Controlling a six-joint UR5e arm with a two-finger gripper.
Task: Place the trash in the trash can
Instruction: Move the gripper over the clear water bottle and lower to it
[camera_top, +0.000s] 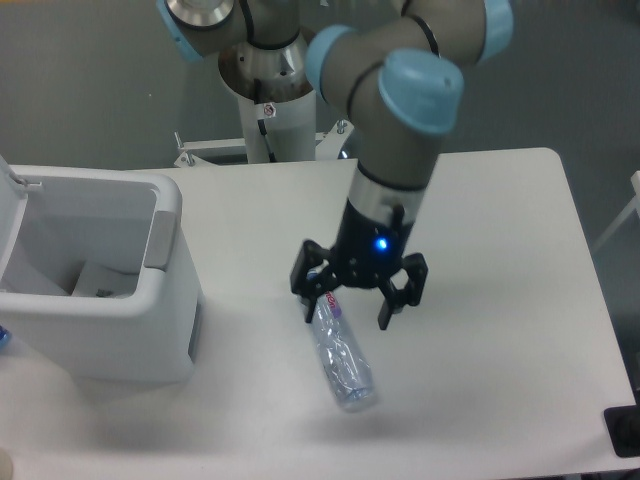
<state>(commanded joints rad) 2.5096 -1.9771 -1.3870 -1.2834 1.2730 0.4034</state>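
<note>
Pouch (100, 280) lies inside the bin (165, 300), far to the gripper's (350, 305) side. Gripper spread wide, empty, directly over the bottle (342, 352), not yet grasped.

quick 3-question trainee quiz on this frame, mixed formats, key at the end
1. True or false: the bottle lies on its side on the table.
2. Where is the pouch? A) in the bin B) on the table C) in the gripper
3. Fill in: the gripper's fingers are spread over the bottle's ___ end.

Key: 1 true; 2 A; 3 cap
</note>
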